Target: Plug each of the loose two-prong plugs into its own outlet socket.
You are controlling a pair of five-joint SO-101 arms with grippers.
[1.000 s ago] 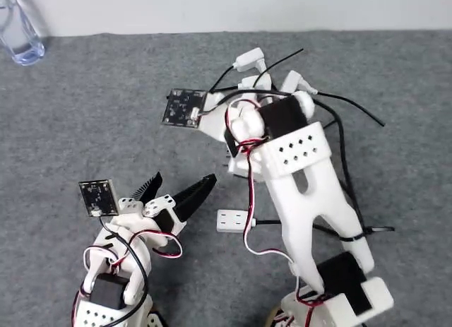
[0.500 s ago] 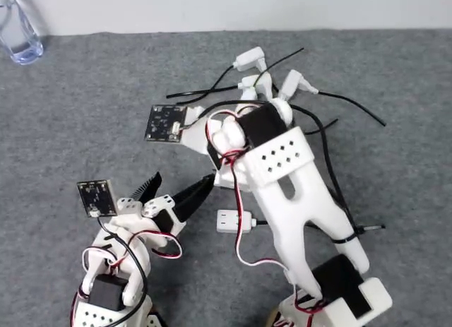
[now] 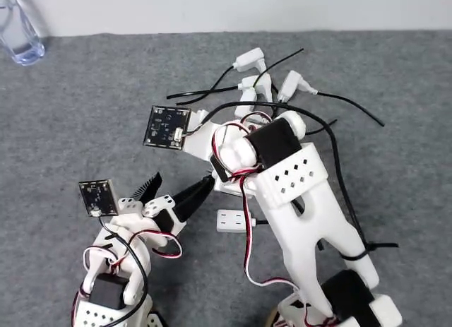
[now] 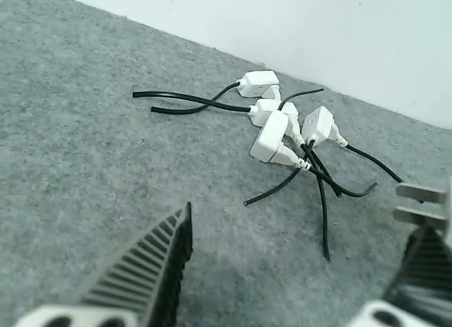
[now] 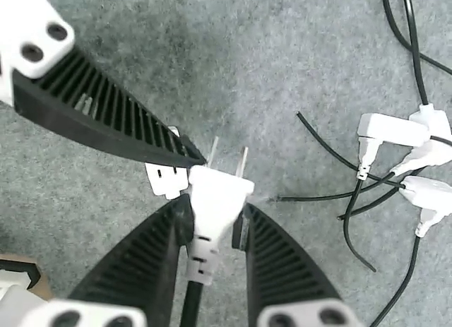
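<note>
My right gripper (image 5: pixel 214 202) is shut on a white two-prong plug (image 5: pixel 212 193), prongs pointing away from the wrist. Just beyond the prongs lies a white outlet socket (image 5: pixel 164 180), partly hidden by a black finger (image 5: pixel 99 115) of the other arm. In the high view the socket (image 3: pixel 233 220) lies between the two arms, and my left gripper (image 3: pixel 183 179) stands open beside it, holding nothing. From the left wrist, the held plug's prongs (image 4: pixel 420 203) show at the edge, next to my open left gripper (image 4: pixel 304 224). Several plugs (image 3: pixel 251 60) with black cords lie at the back, already in outlet sockets.
Black cords (image 3: pixel 339 104) sprawl from the plug pile to the left and right. A clear glass container (image 3: pixel 20 37) stands at the far left corner by the white wall. Grey felt (image 3: pixel 85 115) covers the table.
The right arm has swung left and toward the front, away from the plug pile toward the socket and the left gripper, carrying the plug. The left arm has kept still.
</note>
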